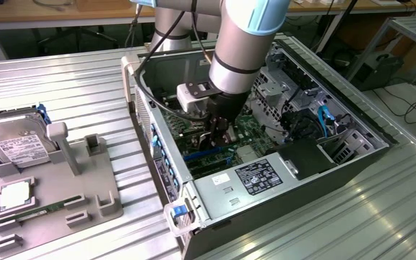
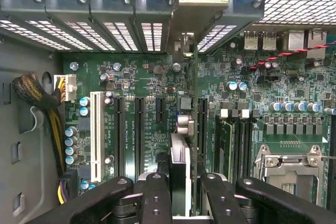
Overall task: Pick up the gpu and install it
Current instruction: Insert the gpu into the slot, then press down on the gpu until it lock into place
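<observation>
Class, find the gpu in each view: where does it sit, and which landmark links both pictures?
Exterior view: the gpu sits under the pincer, inside the open computer case, largely hidden.
Wrist view: the gpu is seen edge-on between the pincer's fingers, over the expansion slots.
Shared landmark: the green motherboard.

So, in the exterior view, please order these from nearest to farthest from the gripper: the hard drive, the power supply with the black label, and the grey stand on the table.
1. The power supply: inside the computer case, just toward the exterior view's right of the gripper.
2. The grey stand: outside the case, toward the exterior view's left.
3. The hard drive: farthest left, beyond the stand.
</observation>
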Motion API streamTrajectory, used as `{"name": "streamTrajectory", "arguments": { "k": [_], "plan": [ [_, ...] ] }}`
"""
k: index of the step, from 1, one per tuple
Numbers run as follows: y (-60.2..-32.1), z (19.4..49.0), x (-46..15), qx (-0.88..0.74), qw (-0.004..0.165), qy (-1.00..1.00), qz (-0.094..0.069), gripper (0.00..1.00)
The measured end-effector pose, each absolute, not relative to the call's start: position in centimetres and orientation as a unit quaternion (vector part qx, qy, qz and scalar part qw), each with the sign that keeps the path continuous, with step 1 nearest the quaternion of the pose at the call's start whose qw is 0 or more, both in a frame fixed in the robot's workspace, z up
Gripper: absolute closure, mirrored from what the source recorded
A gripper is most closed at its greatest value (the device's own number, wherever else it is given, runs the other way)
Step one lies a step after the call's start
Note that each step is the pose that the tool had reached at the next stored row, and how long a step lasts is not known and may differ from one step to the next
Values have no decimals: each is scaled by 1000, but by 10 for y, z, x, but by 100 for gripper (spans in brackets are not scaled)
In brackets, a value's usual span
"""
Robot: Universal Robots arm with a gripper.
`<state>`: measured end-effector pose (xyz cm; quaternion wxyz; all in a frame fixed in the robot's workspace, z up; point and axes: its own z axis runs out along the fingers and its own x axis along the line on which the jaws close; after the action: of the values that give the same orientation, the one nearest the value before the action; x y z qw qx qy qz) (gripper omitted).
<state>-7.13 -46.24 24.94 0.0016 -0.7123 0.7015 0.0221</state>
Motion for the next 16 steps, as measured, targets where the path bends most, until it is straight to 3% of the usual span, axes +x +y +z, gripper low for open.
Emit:
{"name": "streamTrajectory", "arguments": {
  "k": [16],
  "plan": [
    [-462,236,-72,-712,2,702,23,73]
  ]
}}
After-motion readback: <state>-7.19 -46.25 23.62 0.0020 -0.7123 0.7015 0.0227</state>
